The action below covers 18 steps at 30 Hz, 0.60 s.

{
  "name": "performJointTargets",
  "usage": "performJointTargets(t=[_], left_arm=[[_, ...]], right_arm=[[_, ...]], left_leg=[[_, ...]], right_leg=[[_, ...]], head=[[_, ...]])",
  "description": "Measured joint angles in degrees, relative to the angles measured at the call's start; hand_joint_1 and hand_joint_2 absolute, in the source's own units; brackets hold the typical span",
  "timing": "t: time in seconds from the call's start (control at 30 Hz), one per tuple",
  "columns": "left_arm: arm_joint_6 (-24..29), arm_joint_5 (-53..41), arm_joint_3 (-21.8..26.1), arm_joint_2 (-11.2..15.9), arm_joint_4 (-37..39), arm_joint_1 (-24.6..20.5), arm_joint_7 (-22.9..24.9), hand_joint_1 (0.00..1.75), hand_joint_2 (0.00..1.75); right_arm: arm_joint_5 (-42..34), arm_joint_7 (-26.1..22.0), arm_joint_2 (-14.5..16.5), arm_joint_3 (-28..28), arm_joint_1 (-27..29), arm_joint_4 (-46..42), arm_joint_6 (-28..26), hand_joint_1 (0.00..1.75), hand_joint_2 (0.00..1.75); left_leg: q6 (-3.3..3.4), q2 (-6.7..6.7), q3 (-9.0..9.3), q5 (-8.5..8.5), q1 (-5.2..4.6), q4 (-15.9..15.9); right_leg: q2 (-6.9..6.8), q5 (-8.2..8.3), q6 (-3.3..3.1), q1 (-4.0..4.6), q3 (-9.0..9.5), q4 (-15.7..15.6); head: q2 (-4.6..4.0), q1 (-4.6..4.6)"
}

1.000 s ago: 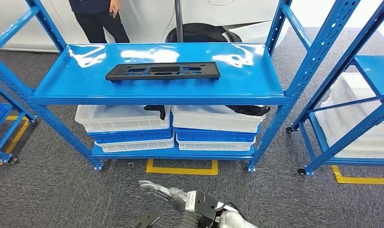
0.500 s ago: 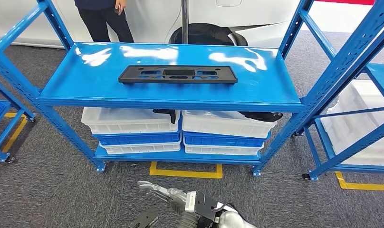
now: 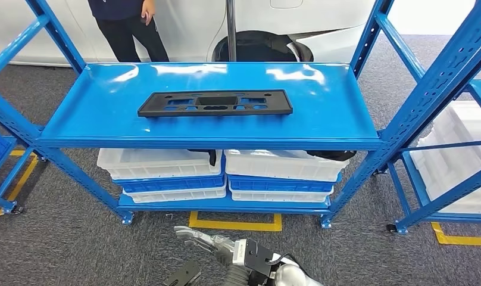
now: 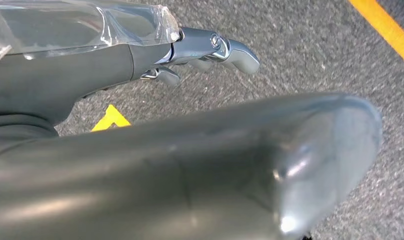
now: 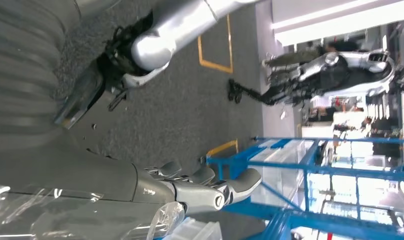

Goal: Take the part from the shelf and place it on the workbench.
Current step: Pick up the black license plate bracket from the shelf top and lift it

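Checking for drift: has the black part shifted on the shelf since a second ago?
No. The black part lies mid-shelf as before, equally far from the blue shelf edges; only the camera moved.

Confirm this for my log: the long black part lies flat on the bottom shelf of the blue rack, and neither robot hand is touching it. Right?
Not quite. The head view shows the long black part lying flat on the top shelf of the blue rack, not the bottom one, which holds stacked white and blue bins. The rest stands: neither robot hand is touching it.
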Motion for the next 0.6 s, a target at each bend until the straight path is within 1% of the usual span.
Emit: performJointTargets(t=[0.03, 0.07, 0.1, 0.13, 0.17, 0.2, 0.23, 0.27, 0.3, 0.33, 0.37, 0.4, 0.43, 0.47, 0.5, 0.53, 0.57, 0.6], left_arm=[[-0.11, -0.01, -0.01, 0.02, 0.00, 0.08, 0.01, 0.00, 0.00], [-0.21, -0.02, -0.01, 0.05, 0.00, 0.17, 0.03, 0.00, 0.00], [-0.32, -0.07, -0.02, 0.09, 0.00, 0.22, 0.07, 0.00, 0.00], [-0.41, -0.12, -0.04, 0.14, 0.00, 0.24, 0.10, 0.00, 0.00], [-0.48, -0.16, -0.05, 0.18, 0.00, 0.23, 0.14, 0.00, 0.00], [-0.57, -0.20, -0.11, 0.20, 0.00, 0.18, 0.16, 0.00, 0.00], [-0.64, -0.19, -0.19, 0.20, -0.01, 0.15, 0.20, 0.00, 0.00], [-0.70, -0.19, -0.28, 0.19, -0.01, 0.13, 0.25, 0.00, 0.00], [-0.73, -0.18, -0.37, 0.19, -0.02, 0.09, 0.28, 0.00, 0.00], [-0.73, -0.17, -0.42, 0.20, -0.04, 0.09, 0.31, 0.00, 0.00], [-0.73, -0.15, -0.44, 0.20, -0.06, 0.09, 0.29, 0.00, 0.00], [-0.72, -0.09, -0.46, 0.21, -0.08, 0.09, 0.26, 0.00, 0.00], [-0.69, -0.03, -0.47, 0.21, -0.10, 0.09, 0.22, 0.00, 0.00], [-0.66, 0.03, -0.48, 0.21, -0.11, 0.10, 0.20, 0.00, 0.00], [-0.63, 0.09, -0.48, 0.21, -0.11, 0.10, 0.19, 0.00, 0.00], [-0.55, 0.15, -0.48, 0.21, -0.11, 0.14, 0.20, 0.00, 0.00], [-0.44, 0.30, -0.48, 0.21, -0.11, 0.18, 0.26, 0.00, 0.00], [-0.21, 0.62, -0.48, 0.21, -0.11, 0.21, 0.39, 0.00, 0.00]], right_arm=[[0.00, 0.03, 0.00, 0.03, 0.08, -0.01, 0.01, 0.00, 1.75], [0.00, 0.07, -0.01, 0.05, 0.15, -0.01, 0.01, 0.00, 1.75], [-0.01, 0.11, -0.01, 0.07, 0.21, -0.01, 0.01, 0.00, 1.75], [-0.02, 0.12, -0.01, 0.07, 0.23, -0.01, 0.01, 0.00, 1.75], [-0.03, 0.15, -0.01, 0.07, 0.21, -0.01, 0.01, 0.00, 1.75], [-0.05, 0.17, -0.01, 0.07, 0.16, -0.01, 0.01, 0.00, 1.75], [-0.07, 0.23, -0.01, 0.07, 0.07, -0.02, 0.01, 0.00, 1.75], [-0.08, 0.31, -0.02, 0.08, -0.01, -0.02, 0.00, 0.00, 1.75], [-0.09, 0.37, -0.02, 0.09, -0.09, -0.03, -0.01, 0.00, 1.75], [-0.10, 0.41, -0.02, 0.10, -0.12, -0.03, -0.02, 0.00, 1.75], [-0.11, 0.41, -0.03, 0.10, -0.14, -0.04, -0.09, 0.00, 1.75], [-0.13, 0.39, -0.03, 0.10, -0.18, -0.07, -0.20, 0.00, 1.75], [-0.13, 0.36, -0.03, 0.10, -0.22, -0.10, -0.36, 0.00, 1.75], [-0.12, 0.31, -0.03, 0.09, -0.26, -0.13, -0.54, 0.00, 1.75], [-0.08, 0.22, -0.04, 0.09, -0.29, -0.14, -0.70, 0.00, 1.75], [-0.02, 0.14, -0.08, 0.09, -0.36, -0.14, -0.96, 0.00, 1.75], [0.28, 0.24, -0.13, 0.05, -0.55, -0.12, -1.52, 0.00, 1.75], [1.11, 0.87, -0.19, -0.03, -0.92, -0.08, -2.83, 0.00, 1.75]], left_leg=[[-0.22, 0.02, -2.40, -0.66, 0.14, 3.45], [-0.40, 0.04, -3.87, -0.13, 0.26, 4.81], [-0.55, 0.07, -4.13, 1.69, 0.38, 3.65], [-0.70, 0.12, -3.32, 4.41, 0.50, 0.34], [-0.83, 0.24, -1.89, 7.33, 0.63, -4.08], [-0.80, 0.29, -0.44, 9.38, 0.61, -8.05], [-0.51, 0.32, 0.58, 10.50, 0.61, -10.76], [-0.06, 0.30, 1.09, 10.70, 0.53, -12.10], [0.52, 0.20, 1.29, 10.29, 0.38, -12.35], [1.10, 0.13, 1.47, 10.06, 0.37, -12.38], [1.54, 0.08, 1.78, 9.82, 0.32, -12.44], [1.96, 0.04, 2.18, 9.58, 0.31, -12.47], [2.32, 0.02, 2.61, 9.31, 0.30, -12.50], [2.59, 0.05, 2.97, 9.00, 0.25, -12.51], [2.80, 0.06, 3.30, 8.63, 0.16, -12.51], [2.92, 0.06, 3.66, 8.28, 0.05, -12.50], [2.99, 0.04, 4.08, 7.90, -0.07, -12.50], [3.00, 0.00, 4.60, 7.52, -0.17, -12.49]], right_leg=[[0.03, -0.41, 0.02, -0.03, 0.43, 0.00], [0.10, -0.85, 0.13, -0.09, 0.94, 0.01], [0.18, -1.32, 0.32, -0.17, 1.57, 0.02], [0.25, -1.84, 0.58, -0.28, 2.30, 0.03], [0.29, -2.39, 0.91, -0.36, 2.99, 0.03], [0.34, -3.01, 1.30, -0.29, 3.58, 0.10], [0.37, -3.52, 1.67, -0.20, 4.01, 0.10], [0.41, -3.88, 2.04, -0.08, 4.37, 0.06], [0.45, -4.07, 2.35, 0.00, 4.61, 0.13], [0.44, -4.17, 2.61, -0.10, 4.80, 0.14], [0.40, -4.38, 2.85, -0.21, 4.87, 0.61], [0.33, -5.02, 3.04, -0.32, 4.28, 2.08], [0.27, -6.18, 3.20, -0.37, 2.97, 4.73], [0.22, -7.66, 3.33, -0.36, 0.88, 8.56], [0.20, -9.24, 3.41, -0.33, -1.83, 12.93], [0.20, -10.26, 3.42, -0.28, -4.39, 16.54], [0.20, -10.26, 3.33, -0.25, -6.23, 18.38], [0.20, -9.04, 3.12, -0.19, -7.06, 18.04]], head=[[0.00, -0.01], [0.00, -0.01], [0.00, -0.02], [0.00, -0.02], [0.00, -0.02], [0.00, -0.05], [0.00, 0.01], [0.00, 0.09], [0.00, 0.17], [0.01, 0.29], [0.01, 0.32], [0.01, 0.34], [0.01, 0.37], [0.00, 0.40], [0.00, 0.43], [0.00, 0.44], [0.00, 0.45], [0.00, 0.46]])
